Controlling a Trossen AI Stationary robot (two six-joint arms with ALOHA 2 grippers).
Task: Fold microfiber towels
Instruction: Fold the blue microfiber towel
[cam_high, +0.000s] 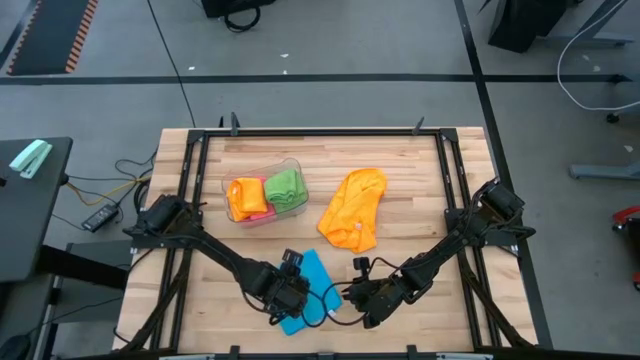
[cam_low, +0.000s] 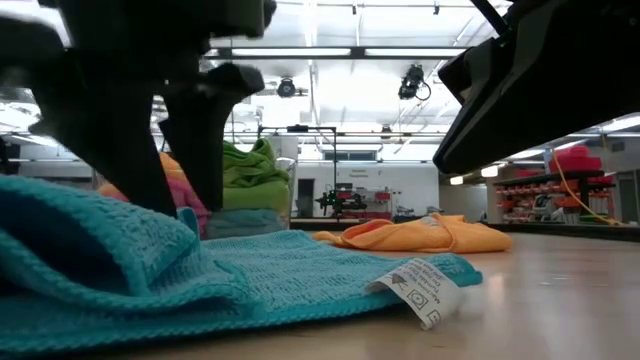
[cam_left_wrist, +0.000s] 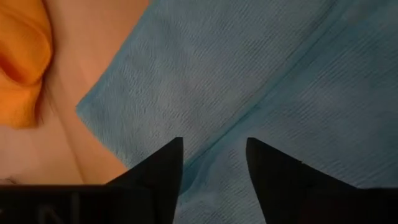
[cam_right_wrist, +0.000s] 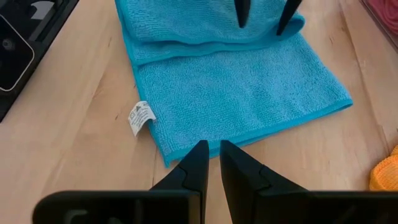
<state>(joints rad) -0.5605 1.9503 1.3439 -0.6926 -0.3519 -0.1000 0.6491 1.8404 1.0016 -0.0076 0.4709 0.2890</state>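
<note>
1. Blue towel (cam_high: 308, 293) flat on wooden worktop (cam_high: 420, 210), at about 6 o'clock of the worktop in the high view, near the front edge. Partly folded: one long edge doubled over onto the rest, fold ridge visible in the right wrist view (cam_right_wrist: 211, 37).
2. White care label (cam_right_wrist: 140, 117) sticking out from one edge of blue towel; seen also in the low view (cam_low: 420, 290), lying on bare wood.
3. Left gripper (cam_high: 290, 290) directly over blue towel, pointing down. Jaws parted, a gap of blue cloth between the two fingers (cam_left_wrist: 158, 171); nothing pinched. Tips at or just above the folded part; contact itself not clear.
4. Right gripper (cam_high: 362, 297) at 3 o'clock of blue towel, just beside its edge, off the cloth. Jaws nearly together, only a narrow slit between the fingers (cam_right_wrist: 198, 165); nothing held.
5. Orange towel (cam_high: 353, 208) loose and crumpled near the worktop centre, at about 1 o'clock of blue towel, well apart from it. Same seen beyond blue towel in the low view (cam_low: 420, 235).
6. Clear plastic tub (cam_high: 296, 165) at about 11 o'clock of blue towel, toward the back left of the worktop. Inside: green towel (cam_high: 285, 187), a second orange towel (cam_high: 243, 195), pink towel (cam_high: 260, 213) partly showing beneath.
</note>
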